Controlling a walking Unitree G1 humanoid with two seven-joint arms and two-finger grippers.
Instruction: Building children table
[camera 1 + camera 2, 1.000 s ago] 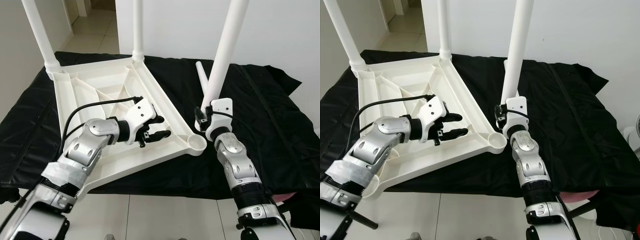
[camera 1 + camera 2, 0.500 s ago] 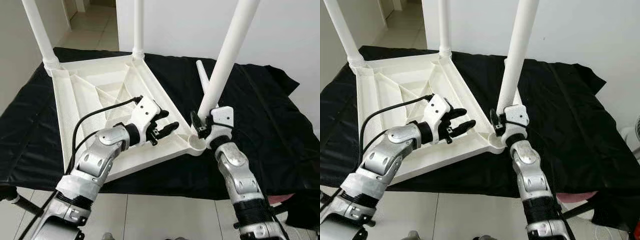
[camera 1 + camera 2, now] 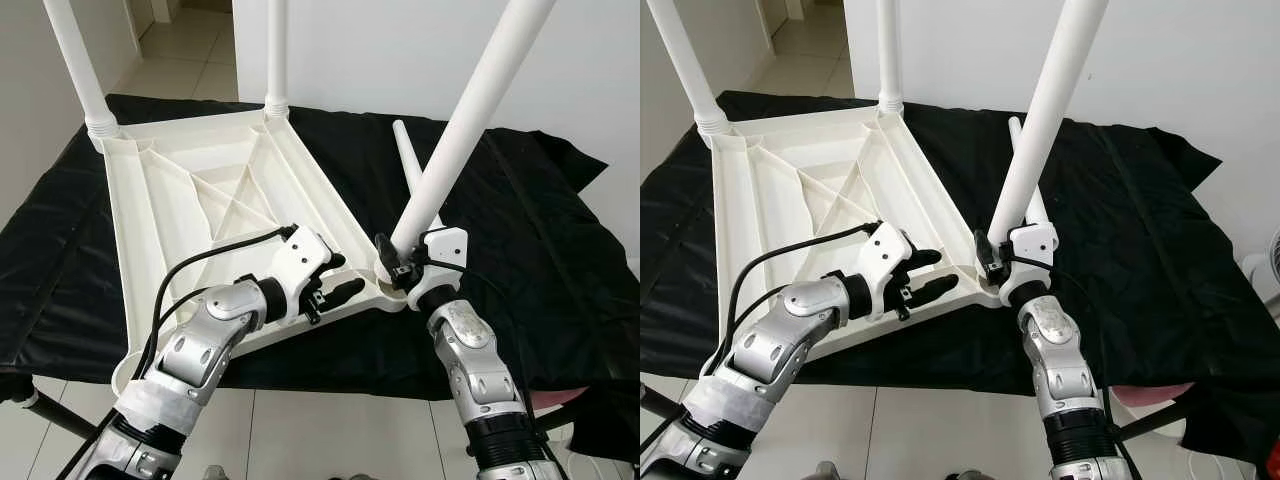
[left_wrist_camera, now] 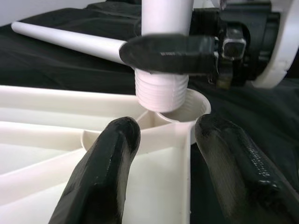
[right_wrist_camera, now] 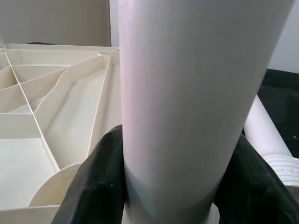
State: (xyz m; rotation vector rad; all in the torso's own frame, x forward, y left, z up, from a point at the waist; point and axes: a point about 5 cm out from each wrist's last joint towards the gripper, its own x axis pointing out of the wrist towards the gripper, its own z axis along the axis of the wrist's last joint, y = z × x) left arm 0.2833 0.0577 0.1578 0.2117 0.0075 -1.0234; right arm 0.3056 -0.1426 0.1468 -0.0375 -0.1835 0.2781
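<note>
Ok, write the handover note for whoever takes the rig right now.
Right tool: shut on the third leg, tilted, its threaded end just above the near-right corner socket, not seated.
Left tool: open, fingers astride the tabletop's rim beside that socket, holding nothing.
Tabletop: upside down on the black cloth.
Done: two legs stand in the far corner sockets.
Left: straighten the third leg, seat it and screw it in; then fit the spare leg lying on the cloth behind the socket.
</note>
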